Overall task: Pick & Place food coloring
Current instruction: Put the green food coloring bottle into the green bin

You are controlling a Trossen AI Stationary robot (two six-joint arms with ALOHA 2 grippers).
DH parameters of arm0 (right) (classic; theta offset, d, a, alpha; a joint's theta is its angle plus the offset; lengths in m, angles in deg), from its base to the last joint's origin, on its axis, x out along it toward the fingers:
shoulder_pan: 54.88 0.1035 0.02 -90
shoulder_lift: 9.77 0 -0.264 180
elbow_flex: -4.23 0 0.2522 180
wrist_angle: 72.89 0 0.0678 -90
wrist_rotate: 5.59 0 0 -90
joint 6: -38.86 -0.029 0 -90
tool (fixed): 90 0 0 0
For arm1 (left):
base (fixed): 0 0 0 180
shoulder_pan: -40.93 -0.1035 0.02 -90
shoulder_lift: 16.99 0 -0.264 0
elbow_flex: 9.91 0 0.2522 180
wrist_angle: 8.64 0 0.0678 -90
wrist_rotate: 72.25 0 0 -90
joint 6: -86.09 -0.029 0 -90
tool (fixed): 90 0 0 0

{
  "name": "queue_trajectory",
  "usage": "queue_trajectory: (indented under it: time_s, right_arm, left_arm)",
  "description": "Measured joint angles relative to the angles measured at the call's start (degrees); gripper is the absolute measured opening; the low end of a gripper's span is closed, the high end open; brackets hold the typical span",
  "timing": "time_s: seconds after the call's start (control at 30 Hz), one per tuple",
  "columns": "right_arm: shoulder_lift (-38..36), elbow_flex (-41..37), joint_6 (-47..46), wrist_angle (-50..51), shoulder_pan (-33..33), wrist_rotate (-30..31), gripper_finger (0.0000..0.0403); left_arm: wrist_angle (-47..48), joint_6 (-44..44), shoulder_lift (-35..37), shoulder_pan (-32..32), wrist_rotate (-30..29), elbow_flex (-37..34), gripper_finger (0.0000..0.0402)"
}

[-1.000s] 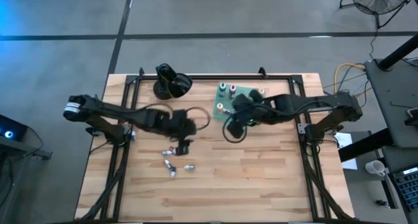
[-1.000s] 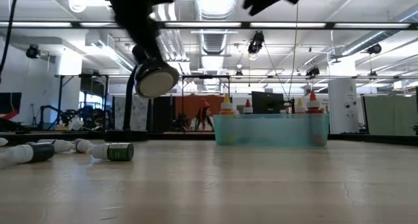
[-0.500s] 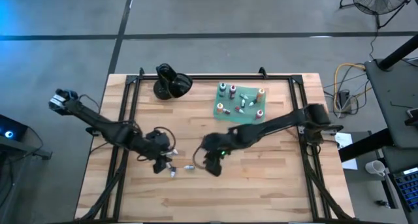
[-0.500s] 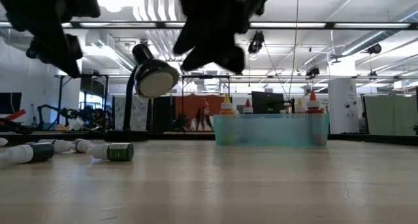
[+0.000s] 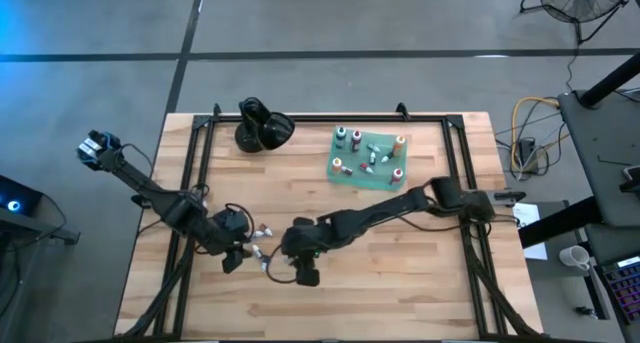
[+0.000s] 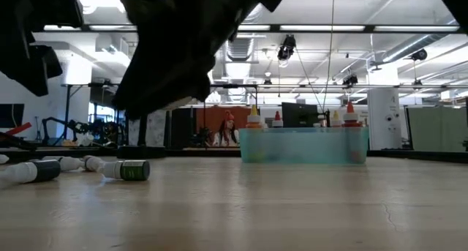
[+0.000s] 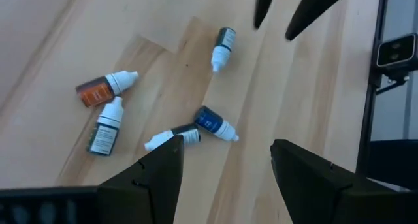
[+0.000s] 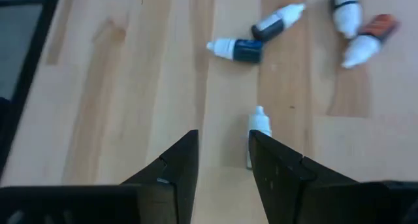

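five loose food coloring bottles (image 7: 221,45) are seen lying on the table (image 5: 420,273) between both empty, parted grippers, probably light and roll-prone, best pinched across the body.

No readable text anywhere

The little food coloring bottles (image 7: 108,126) lying on the counter (image 7: 294,93) do carry coloured label bands, orange, green, blue and dark, but any print on them is too small to make out in either wrist view. From the low view, the bottle labels are just blurs, and no sign in the room beyond can be read; from above, nothing legible either.
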Motion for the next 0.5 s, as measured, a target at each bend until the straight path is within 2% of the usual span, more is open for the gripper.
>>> queue_trajectory:
  time_s: [0.13,0.3,0.5]
  right_arm:
    - [4.15,3.52,1.91,1.12,-0.05,0.5,0.0143]
    - [8.34,8.4,2.11,5.96,-0.1,7.42,0.0158]
    - [8.78,10.98,5.4,6.51,-0.08,8.99,0.0171]
  left_arm:
    - [-0.02,0.03,-0.04,0.62,-0.01,-0.08,0.0202]
    - [-0.22,0.35,-0.09,0.66,0.0,-0.09,0.0202]
    - [-0.14,0.32,-0.13,1.14,-0.02,-0.11,0.0202]
